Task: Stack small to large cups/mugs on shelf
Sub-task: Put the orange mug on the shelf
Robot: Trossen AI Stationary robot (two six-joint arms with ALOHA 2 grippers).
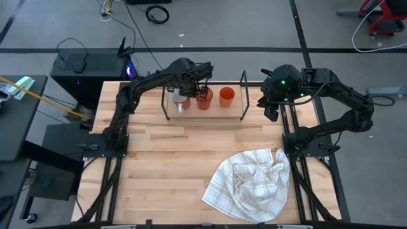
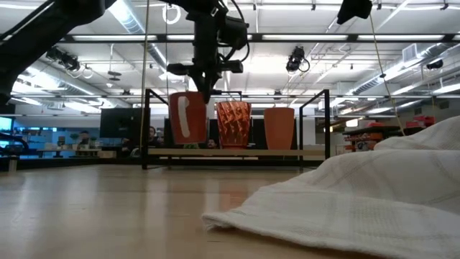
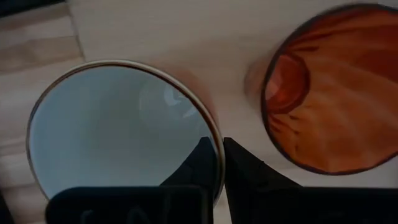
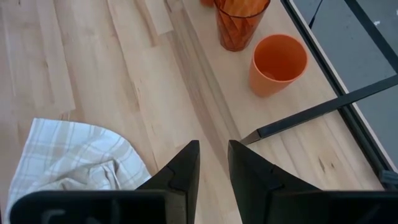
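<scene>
White mug (image 1: 180, 100) at upper centre: left fingers (image 3: 216, 163) pinch its rim; right fingers (image 4: 213, 163), narrow, wait farther right.

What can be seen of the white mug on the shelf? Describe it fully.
The white mug stands upright on the shelf, at the left end of the row beside the dark-orange tumbler. It looks like glazed ceramic, with a round open mouth, a thin rim and a pale, empty inside. The left gripper is at its rim from above, one finger inside the wall, one outside. A white handle is clearly visible.
</scene>
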